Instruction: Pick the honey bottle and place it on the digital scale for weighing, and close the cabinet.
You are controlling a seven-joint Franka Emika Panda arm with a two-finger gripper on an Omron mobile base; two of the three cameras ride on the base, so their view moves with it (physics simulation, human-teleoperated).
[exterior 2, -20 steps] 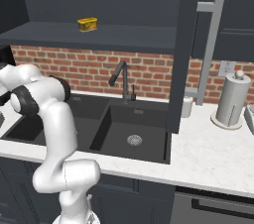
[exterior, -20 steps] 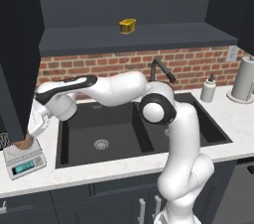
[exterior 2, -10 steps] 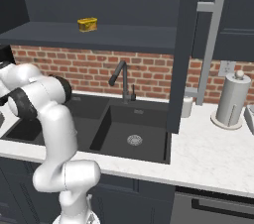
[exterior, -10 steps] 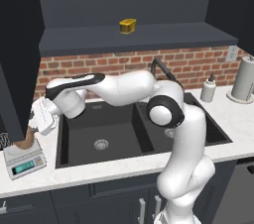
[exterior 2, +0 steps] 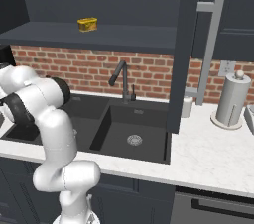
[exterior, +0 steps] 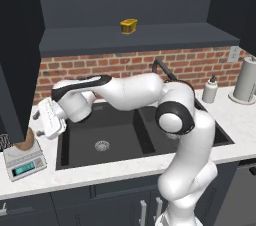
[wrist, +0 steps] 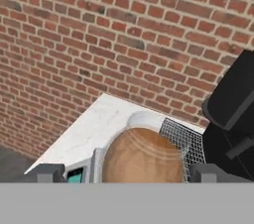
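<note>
The honey jar [wrist: 143,156] sits on the scale [exterior: 24,162] at the far left of the surface [exterior: 90,172], off to the left of the pincer [wrist: 126,172] — whose tips stand wide, both clear of it. There is no contact. The cabinet door [exterior 2: 182,44] stands open, well off to the right.

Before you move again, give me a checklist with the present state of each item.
1. Bottle on the scale: ok, it sits on the top plate.
2. Gripper let go: ok, the jaws are wide, with both fingertips clear of the bottle.
3. Bottle upright: cannot tell, the hand view shows a rounded brown part of it, but neither lid nor base can be made out.
4. Cabinet shut: not ok, the door stands swung out, edge-on in the right base view.
5. Door handle free to grasp: ok, nothing is in front of it.
</note>
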